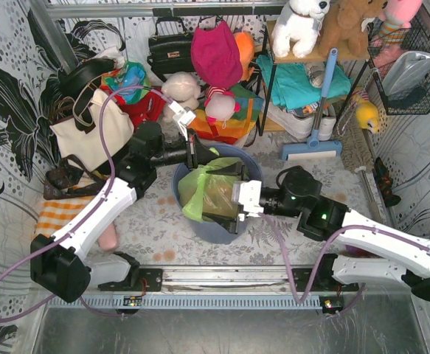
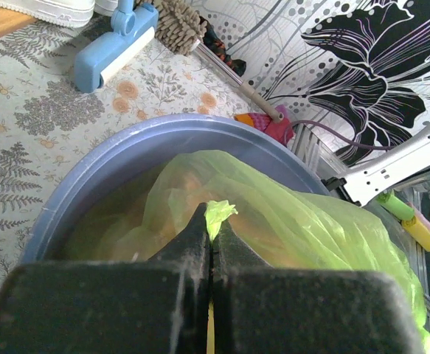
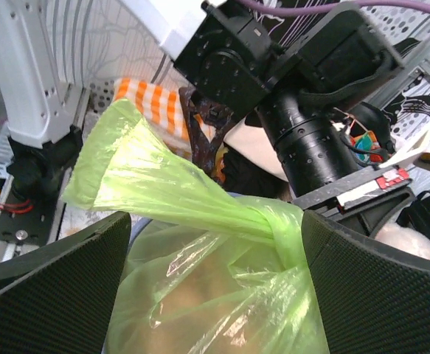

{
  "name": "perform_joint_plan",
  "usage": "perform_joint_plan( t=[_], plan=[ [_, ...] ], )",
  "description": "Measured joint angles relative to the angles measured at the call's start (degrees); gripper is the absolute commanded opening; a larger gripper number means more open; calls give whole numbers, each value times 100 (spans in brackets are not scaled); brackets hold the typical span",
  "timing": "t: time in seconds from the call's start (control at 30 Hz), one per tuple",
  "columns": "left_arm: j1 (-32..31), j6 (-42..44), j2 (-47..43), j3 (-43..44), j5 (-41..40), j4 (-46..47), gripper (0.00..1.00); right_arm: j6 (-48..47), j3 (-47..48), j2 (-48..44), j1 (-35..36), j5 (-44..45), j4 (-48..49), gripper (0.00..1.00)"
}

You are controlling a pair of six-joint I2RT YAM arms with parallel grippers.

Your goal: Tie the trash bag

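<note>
Left end effector point(image 2: 210, 221) on thin crinkled trash bag point(image 2: 296, 221)

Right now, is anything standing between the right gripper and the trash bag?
Nothing visible stands between them. The right gripper has its jaws open on either side of the twisted neck of the trash bag. The left gripper is shut on a tip of the same plastic.

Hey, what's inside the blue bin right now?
The green trash bag sits in the bin, with brownish crumpled paper showing through its plastic. The bag covers the bin's bottom, so anything under it cannot be seen.
</note>
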Motion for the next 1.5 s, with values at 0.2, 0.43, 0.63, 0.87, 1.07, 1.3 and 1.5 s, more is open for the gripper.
perform_joint_plan(
  t=[0.2,0.43,0.63,0.87,1.07,1.3,1.5],
  plan=[
    [0,0,-85,-2,109,-131,0,-400,0,472,0,-157,293,86],
    [0,-2,-142,-31,151,-155,0,-549,0,804,0,-210,1019,49],
    [0,-2,-179,-31,151,-175,0,-468,127,992,0,-63,1231,0],
    [0,55,-190,15,7,-181,0,168,437,863,0,76,1056,0],
    [0,188,-144,758,-339,-120,0,863,988,728,-2,133,511,0],
    [-2,254,-92,1023,-726,304,0,1871,1005,240,0,140,-50,0],
    [-2,319,52,409,-1141,350,0,2988,-695,-555,0,286,31,0]
  ],
)
